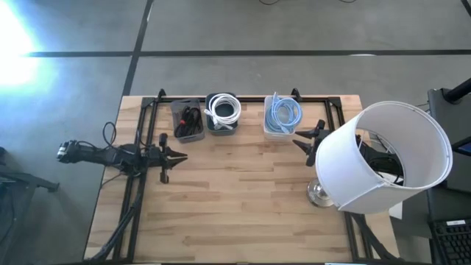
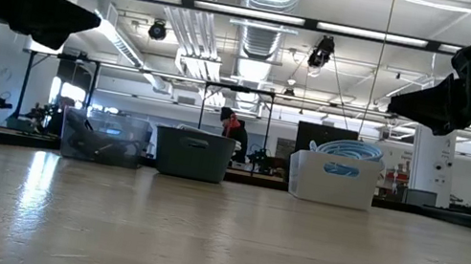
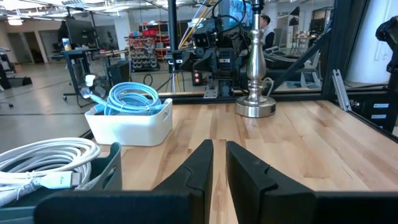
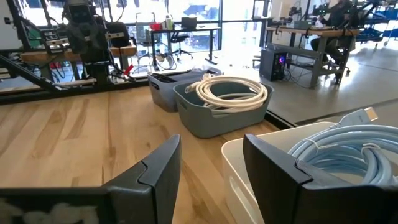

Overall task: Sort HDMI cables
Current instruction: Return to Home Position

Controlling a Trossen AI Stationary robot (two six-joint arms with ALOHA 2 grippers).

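Observation:
Three bins stand in a row along the table's far edge. A clear bin (image 1: pixel 188 120) (image 2: pixel 103 138) holds black HDMI cables. A dark grey bin (image 1: pixel 223 112) (image 4: pixel 214 115) holds a white cable coil (image 4: pixel 231 92) (image 3: pixel 43 158). A white bin (image 1: pixel 283 115) (image 3: pixel 134 121) holds light blue coils (image 3: pixel 132 98) (image 4: pixel 348 149). My left gripper (image 1: pixel 180 155) (image 3: pixel 217 155) hovers near the clear bin, its fingers a narrow gap apart and empty. My right gripper (image 1: pixel 298 140) (image 4: pixel 208 165) hovers beside the white bin, partly open and empty. Both are above the tabletop (image 2: pixel 70 20) (image 2: pixel 406 104).
A table lamp stands at the table's right: its metal base (image 1: pixel 320 193) (image 3: pixel 255 106) is on the wood and its big white shade (image 1: pixel 386 158) covers part of the right arm. A black frame (image 1: pixel 147 110) runs along the table's edges. A person (image 2: pixel 234 132) is in the room beyond.

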